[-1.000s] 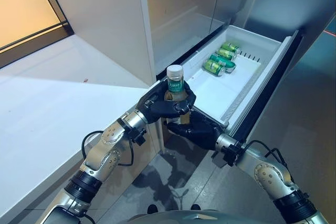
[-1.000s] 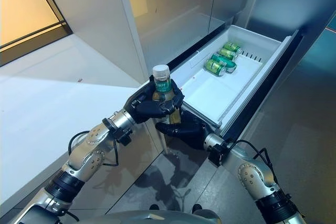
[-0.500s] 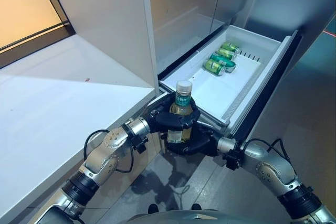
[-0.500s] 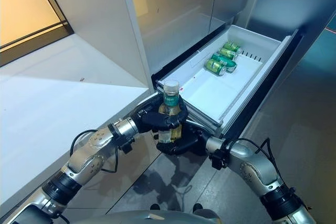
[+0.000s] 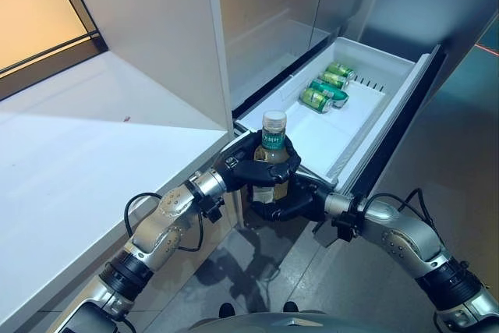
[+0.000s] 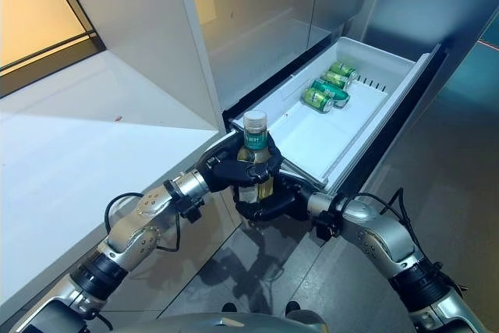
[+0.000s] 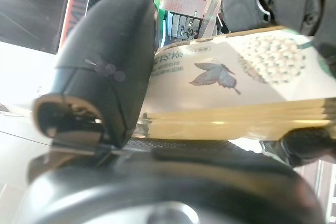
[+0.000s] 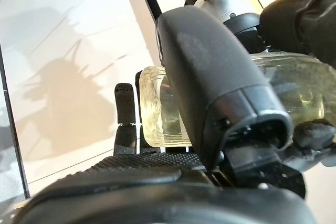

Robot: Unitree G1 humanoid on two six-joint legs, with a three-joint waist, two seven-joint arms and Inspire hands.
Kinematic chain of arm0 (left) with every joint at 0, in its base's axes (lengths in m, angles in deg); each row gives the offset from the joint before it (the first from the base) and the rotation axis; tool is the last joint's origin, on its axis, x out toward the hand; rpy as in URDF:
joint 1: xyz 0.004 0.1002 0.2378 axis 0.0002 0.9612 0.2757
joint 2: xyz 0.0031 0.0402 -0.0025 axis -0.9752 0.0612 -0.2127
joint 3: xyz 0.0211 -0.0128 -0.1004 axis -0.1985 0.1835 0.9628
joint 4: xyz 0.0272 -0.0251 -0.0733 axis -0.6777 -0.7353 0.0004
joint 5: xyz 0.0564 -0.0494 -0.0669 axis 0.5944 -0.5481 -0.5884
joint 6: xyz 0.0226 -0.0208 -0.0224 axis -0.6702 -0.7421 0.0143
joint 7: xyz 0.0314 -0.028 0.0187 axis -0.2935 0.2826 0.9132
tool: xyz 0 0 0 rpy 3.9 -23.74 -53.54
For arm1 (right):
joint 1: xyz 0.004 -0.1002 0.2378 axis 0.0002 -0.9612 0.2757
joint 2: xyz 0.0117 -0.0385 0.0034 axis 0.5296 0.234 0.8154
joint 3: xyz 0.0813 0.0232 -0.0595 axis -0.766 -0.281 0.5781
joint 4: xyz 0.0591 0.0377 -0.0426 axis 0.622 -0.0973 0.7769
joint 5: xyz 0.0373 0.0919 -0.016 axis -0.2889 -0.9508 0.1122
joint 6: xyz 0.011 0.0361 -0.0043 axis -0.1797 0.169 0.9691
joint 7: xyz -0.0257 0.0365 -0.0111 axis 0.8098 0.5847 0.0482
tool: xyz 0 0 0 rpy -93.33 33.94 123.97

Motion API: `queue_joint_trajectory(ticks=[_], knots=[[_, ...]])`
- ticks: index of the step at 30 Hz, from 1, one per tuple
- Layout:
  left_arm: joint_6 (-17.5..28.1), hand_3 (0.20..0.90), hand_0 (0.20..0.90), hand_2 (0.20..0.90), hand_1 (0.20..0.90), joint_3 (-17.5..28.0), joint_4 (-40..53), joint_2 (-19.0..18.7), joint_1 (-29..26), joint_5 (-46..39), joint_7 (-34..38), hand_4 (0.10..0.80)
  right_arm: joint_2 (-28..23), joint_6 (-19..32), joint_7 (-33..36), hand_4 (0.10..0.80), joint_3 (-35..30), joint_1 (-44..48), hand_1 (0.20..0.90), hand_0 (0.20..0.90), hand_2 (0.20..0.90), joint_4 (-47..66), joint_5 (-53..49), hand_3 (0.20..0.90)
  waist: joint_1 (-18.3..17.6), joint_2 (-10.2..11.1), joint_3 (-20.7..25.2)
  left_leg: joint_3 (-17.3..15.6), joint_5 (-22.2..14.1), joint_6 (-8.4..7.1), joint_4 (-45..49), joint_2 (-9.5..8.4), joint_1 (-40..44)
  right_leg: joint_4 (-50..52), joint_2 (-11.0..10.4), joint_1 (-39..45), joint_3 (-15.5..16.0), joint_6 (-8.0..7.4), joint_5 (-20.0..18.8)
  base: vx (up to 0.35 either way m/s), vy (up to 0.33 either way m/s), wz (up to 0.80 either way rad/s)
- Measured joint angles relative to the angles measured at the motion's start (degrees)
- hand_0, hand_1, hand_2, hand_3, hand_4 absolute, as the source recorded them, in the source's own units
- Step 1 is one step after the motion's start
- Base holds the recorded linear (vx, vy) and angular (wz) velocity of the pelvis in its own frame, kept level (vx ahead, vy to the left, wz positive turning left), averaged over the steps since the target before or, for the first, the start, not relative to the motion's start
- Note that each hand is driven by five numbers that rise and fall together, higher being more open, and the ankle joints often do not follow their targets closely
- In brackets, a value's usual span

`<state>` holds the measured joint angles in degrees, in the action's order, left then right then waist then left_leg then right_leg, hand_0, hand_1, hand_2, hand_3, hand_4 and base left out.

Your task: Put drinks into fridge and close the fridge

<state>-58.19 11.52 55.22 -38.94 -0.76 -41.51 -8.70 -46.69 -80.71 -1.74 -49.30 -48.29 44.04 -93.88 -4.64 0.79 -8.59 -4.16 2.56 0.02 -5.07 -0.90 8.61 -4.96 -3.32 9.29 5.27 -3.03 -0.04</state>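
Observation:
A clear bottle (image 5: 273, 144) of yellowish drink with a white cap and green label stands upright in the air at the near corner of the open white fridge drawer (image 5: 376, 134). My left hand (image 5: 248, 169) is curled round its middle, and my right hand (image 5: 287, 207) wraps its lower part from below. In the left wrist view the thumb (image 7: 107, 66) presses the bottle's label (image 7: 231, 82). The right wrist view has the thumb (image 8: 215, 77) across the bottle's base (image 8: 157, 111). Four green cans (image 5: 327, 87) lie at the drawer's far end.
A white counter (image 5: 78, 142) spreads to the left, ending at the white cabinet wall (image 5: 156, 29) beside the drawer. The drawer's near half has a bare white bottom (image 5: 323, 134). Grey floor (image 5: 444, 169) lies to the right of and below the drawer.
The bottle dropped and shifted right toward the drawer corner, then rose slightly. My right hand came up from below and closed round the bottle's lower part.

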Motion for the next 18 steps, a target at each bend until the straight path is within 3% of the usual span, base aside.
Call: queue_joint_trajectory(ticks=[9, 12, 18], knots=[[7.93, 0.9, 0.9, 0.9, 0.9, 0.19, -0.18, 2.03, 0.06, 7.2, 6.35, 0.8, -0.05, 4.07, 8.21, 0.1, -0.22, 1.63, 0.3, 0.3, 0.3, 0.68, 4.57, 0.2, 0.22, 0.32, -0.19, 0.14, 0.0, 0.0, 0.0, 0.01, -0.04, 0.0, 0.05, 0.03, 0.12, 0.0, 0.0, 0.0, 0.0, 0.0], [13.07, 0.9, 0.9, 0.9, 0.9, 1.62, -0.09, 2.35, 0.39, 11.86, 8.38, 0.8, -1.24, 4.63, 13.38, 0.1, -5.06, 2.6, 0.3, 0.3, 0.3, 0.57, 9.48, 0.2, 0.9, 0.85, -0.5, 0.39, 0.0, 0.0, 0.0, -0.04, -0.23, -0.09, 0.0, 0.0, 0.27, 0.0, 0.0, -0.008, -0.004, 0.01], [18.69, 0.9, 0.9, 0.9, 0.9, 7.52, -0.03, 2.73, 1.28, 15.56, 13.47, 0.8, -4.38, 5.29, 18.98, 0.1, -12.21, 7.46, 0.3, 0.3, 0.3, -1.49, 11.91, 0.2, 1.37, 1.31, -0.77, 0.64, 0.0, 0.0, 0.01, -0.12, -0.46, -0.21, 0.07, -0.11, 0.35, 0.0, 0.0, 0.003, -0.001, 0.01]])
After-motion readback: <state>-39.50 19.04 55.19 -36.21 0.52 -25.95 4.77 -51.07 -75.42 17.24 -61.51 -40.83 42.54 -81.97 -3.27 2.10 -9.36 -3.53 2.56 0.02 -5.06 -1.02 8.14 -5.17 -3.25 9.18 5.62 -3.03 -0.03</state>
